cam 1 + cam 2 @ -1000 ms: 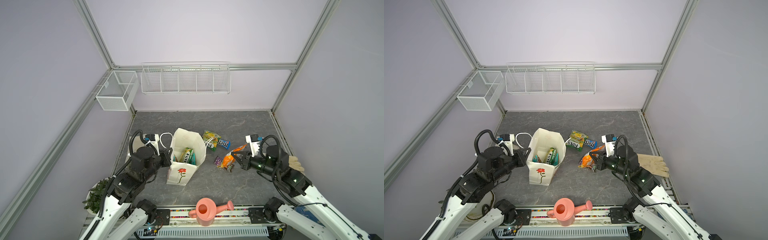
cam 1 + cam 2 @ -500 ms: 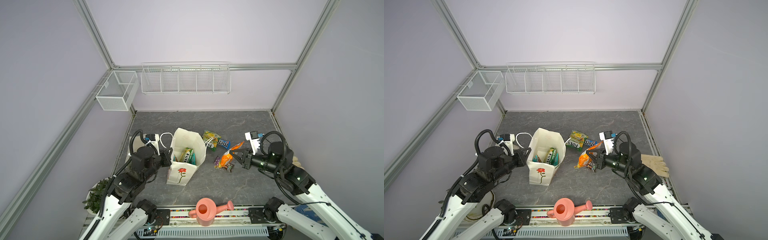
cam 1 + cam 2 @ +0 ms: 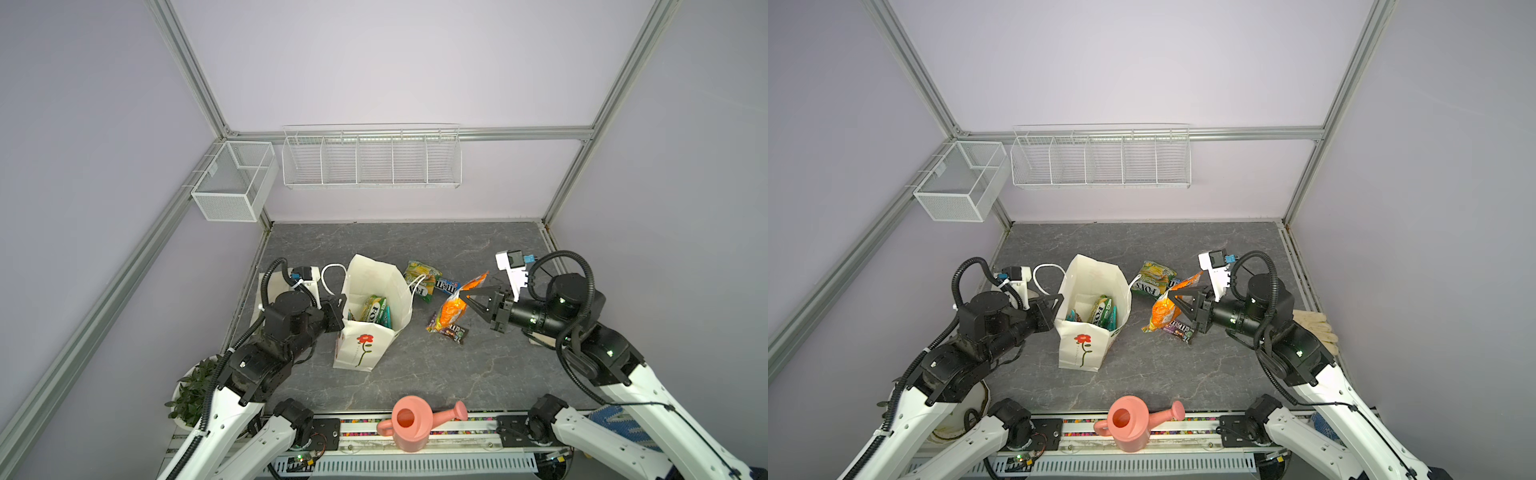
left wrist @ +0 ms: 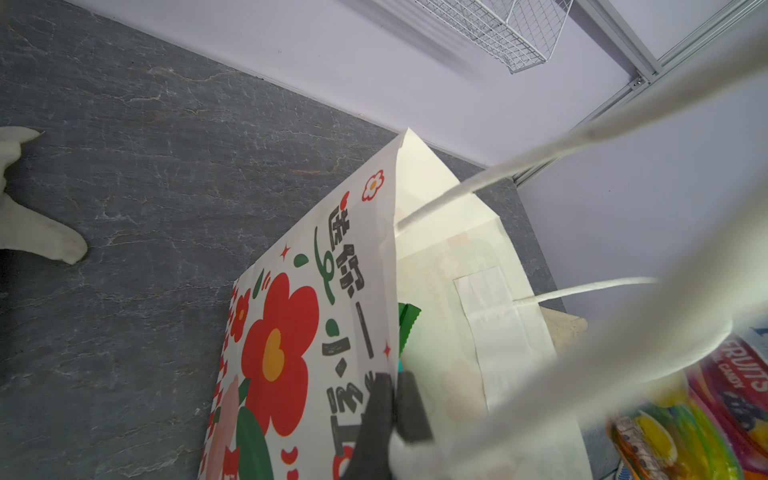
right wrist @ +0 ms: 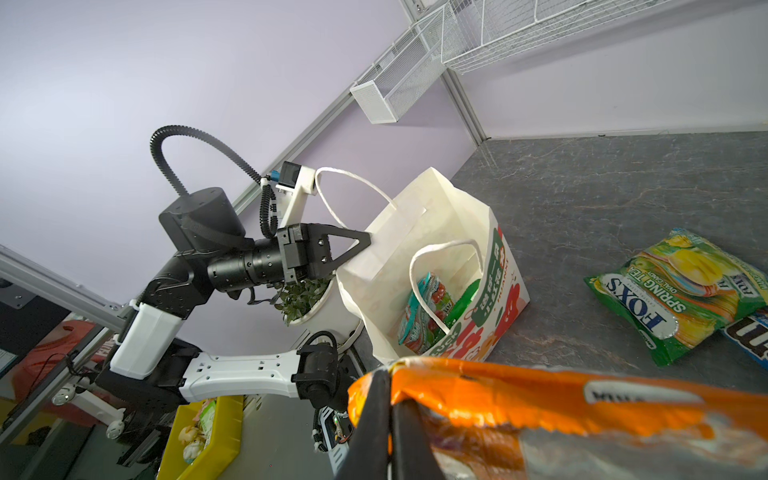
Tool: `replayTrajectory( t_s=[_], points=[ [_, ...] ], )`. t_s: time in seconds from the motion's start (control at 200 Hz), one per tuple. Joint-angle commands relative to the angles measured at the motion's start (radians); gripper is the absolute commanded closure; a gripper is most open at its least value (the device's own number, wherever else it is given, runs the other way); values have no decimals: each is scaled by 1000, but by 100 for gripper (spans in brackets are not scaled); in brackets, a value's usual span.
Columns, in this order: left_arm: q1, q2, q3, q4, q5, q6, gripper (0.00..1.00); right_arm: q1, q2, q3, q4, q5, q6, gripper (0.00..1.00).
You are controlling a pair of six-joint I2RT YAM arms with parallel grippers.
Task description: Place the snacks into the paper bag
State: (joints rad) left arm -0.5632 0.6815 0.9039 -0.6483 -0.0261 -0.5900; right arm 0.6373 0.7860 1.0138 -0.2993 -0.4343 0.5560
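Right gripper (image 3: 468, 300): has risen a little further since a second ago, carrying its packet with it; fingers (image 5: 375, 415) pinched tight on the packet's top edge
Orange packet (image 3: 452, 311): hangs from the right gripper, to the right of the paper bag, with its lower end over the purple M&M's pack (image 3: 451, 331) in both top views
Left gripper (image 3: 340, 306): unmoved, fingers (image 4: 409, 409) closed on the rim of the bag's side wall
Paper bag (image 3: 365, 347): upright with its mouth open, the single red flower facing the arm bases, one cord handle looped toward the left arm
Inside the bag: green-yellow FOX'S packet (image 3: 371, 306) and teal packs (image 3: 386, 319), standing on edge
Still on the tabletop: second green-yellow FOX'S packet (image 3: 419, 275) just beside the bag's far right corner, blue M&M's pack (image 3: 448, 286) touching it
Pink watering can (image 3: 410, 424): at the front edge, between the two arm bases, well apart from the bag
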Motion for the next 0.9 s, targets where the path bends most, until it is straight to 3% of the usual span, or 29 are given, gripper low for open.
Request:
replayTrajectory(
  t_s=[0.0, 0.895],
  points=[
    [-1, -5, 9, 64, -11, 12, 100, 5, 13, 61, 72, -43, -39, 93],
    [-2, -19, 1, 62, -5, 13, 100, 69, 213, 322, 103, -142, -87, 93]
  ],
)
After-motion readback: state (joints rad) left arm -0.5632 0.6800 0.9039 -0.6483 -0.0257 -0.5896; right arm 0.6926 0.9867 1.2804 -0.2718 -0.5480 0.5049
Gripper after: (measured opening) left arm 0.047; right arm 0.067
